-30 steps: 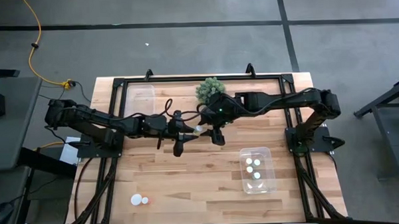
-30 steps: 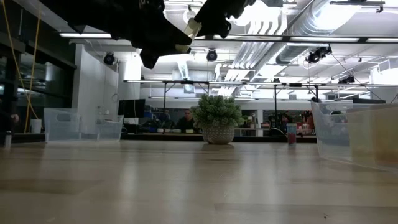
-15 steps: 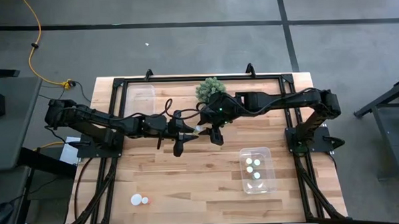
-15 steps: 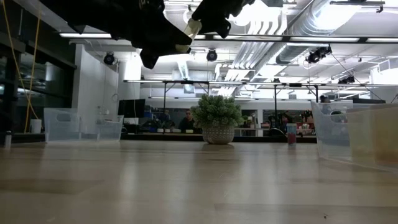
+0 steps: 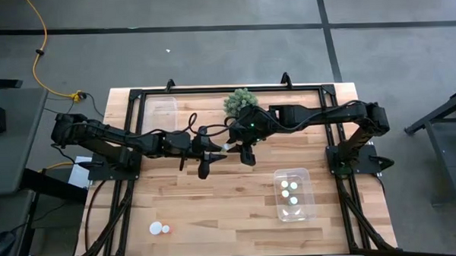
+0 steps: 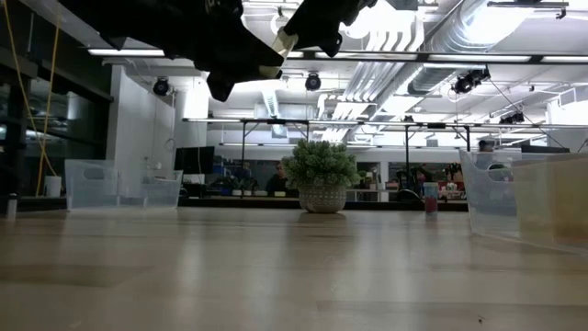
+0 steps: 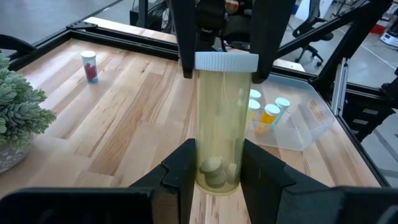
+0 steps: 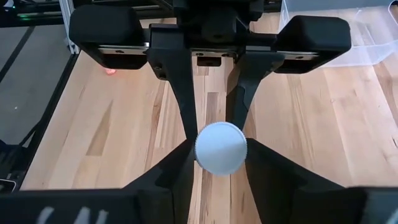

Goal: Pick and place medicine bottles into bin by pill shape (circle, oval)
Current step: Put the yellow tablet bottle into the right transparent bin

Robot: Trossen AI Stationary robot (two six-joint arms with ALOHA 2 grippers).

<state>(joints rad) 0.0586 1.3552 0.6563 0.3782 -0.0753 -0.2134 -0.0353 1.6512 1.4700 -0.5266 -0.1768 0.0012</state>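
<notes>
A clear, yellowish medicine bottle [image 7: 219, 124] with a white cap [image 8: 221, 147] and a few pills at its bottom hangs high above the table's middle, between my two grippers. My left gripper [image 5: 217, 150] comes from the table's left and is shut on the bottle's bottom end. My right gripper [image 5: 232, 147] comes from the right and is closing on the cap end. In the low view the cap [image 6: 287, 41] shows between the dark hands, far above the tabletop. My left gripper pinches the bottle's bottom end [image 7: 217, 177] between its two fingers, which lie along the bottle and come from the table's left, slanting a little downward. The bottle is lifted clear and points away from the fingers toward the right arm. My right gripper has its two fingers [image 7: 185, 43] at opposite sides of the white cap [image 7: 227, 61]. It comes from the table's right, slanting down, facing the cap's flat top [image 8: 221, 147].
A clear bin [image 5: 304, 210] with several bottles sits at the near right, another clear bin [image 5: 160, 107] at the far left. A green plant ball in a pot [image 5: 238, 102] stands at the far middle. A white cap and a small orange piece [image 5: 160, 228] lie near left. A red-labelled bottle [image 7: 89, 65] stands alone.
</notes>
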